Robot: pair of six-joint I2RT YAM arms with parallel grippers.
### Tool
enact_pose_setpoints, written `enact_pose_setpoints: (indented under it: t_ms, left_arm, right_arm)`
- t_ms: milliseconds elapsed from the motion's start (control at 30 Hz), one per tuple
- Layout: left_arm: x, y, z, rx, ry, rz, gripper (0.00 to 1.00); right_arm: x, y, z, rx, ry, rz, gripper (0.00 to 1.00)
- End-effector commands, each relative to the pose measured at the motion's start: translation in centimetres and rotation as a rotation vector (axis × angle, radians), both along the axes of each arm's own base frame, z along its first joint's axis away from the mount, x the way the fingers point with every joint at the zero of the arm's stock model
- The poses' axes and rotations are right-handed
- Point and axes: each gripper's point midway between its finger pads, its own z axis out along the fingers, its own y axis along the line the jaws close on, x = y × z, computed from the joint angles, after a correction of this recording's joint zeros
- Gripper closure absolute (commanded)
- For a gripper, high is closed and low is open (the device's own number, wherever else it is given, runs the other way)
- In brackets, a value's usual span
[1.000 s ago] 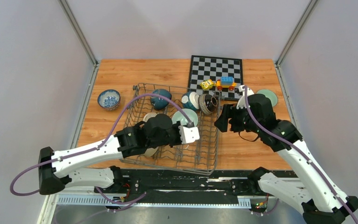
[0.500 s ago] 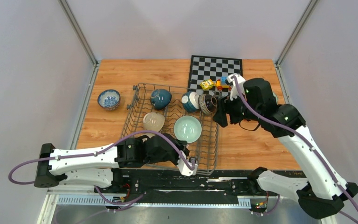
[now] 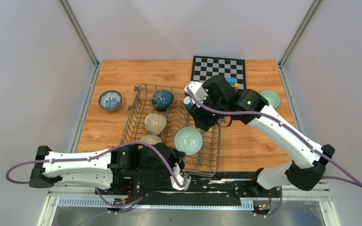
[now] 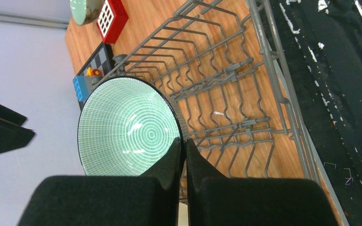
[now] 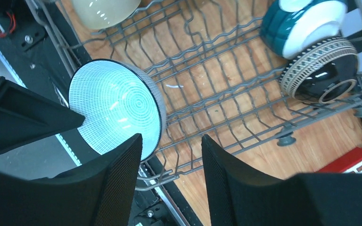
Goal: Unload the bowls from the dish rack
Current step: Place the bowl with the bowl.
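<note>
Matt grey metal wire throughout the large rectangular dish rack [image 3: 209,150]. Glossy ceramic glaze with bright highlights on the pale green round bowl [image 3: 188,140], finely ringed inside, on the beige round bowl [image 3: 155,123] and the dark teal round bowl [image 3: 162,99]. Rough ribbed pale band around the glossy dark brown bowl [image 5: 318,70]. Smooth, low-sheen orange-brown wood grain across the table [image 3: 122,75]. Matt black, plastic-looking fingers [image 5: 108,188] on the right gripper [image 5: 170,139].

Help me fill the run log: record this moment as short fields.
rack: five bowls showing inside
off rack: patterned bowl, pale-green bowl, both on table
left fingers: shut on rim of another pale-green bowl, near rack's front edge
right fingers: open, empty, above rack
</note>
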Motion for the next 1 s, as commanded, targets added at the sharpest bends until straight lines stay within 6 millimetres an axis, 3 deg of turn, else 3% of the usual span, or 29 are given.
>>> enact_pose_setpoints:
  t_ms: [0, 167, 367, 967]
  left_arm:
    - [-1.1, -1.0, 2.0, -0.098, 0.023, -0.048, 1.0]
    - [-1.5, -1.0, 1.7, -0.102, 0.027, -0.062, 1.0]
    - [-1.6, -1.1, 1.8, -0.111, 0.029, -0.061, 1.0]
    - [-1.9, -1.2, 1.6, -0.121, 0.029, -0.057, 1.0]
  right_arm:
    - [-1.7, 1.0, -0.6, -0.053, -0.005, 0.108, 0.48]
    - [-2.4, 1.2, -2.7, -0.138, -0.02, 0.135, 0.48]
    - [-1.7, 1.0, -4.0, -0.207, -0.042, 0.109, 0.51]
    - [-1.8, 1.7, -6.4, -0.246, 0.001, 0.122, 0.6]
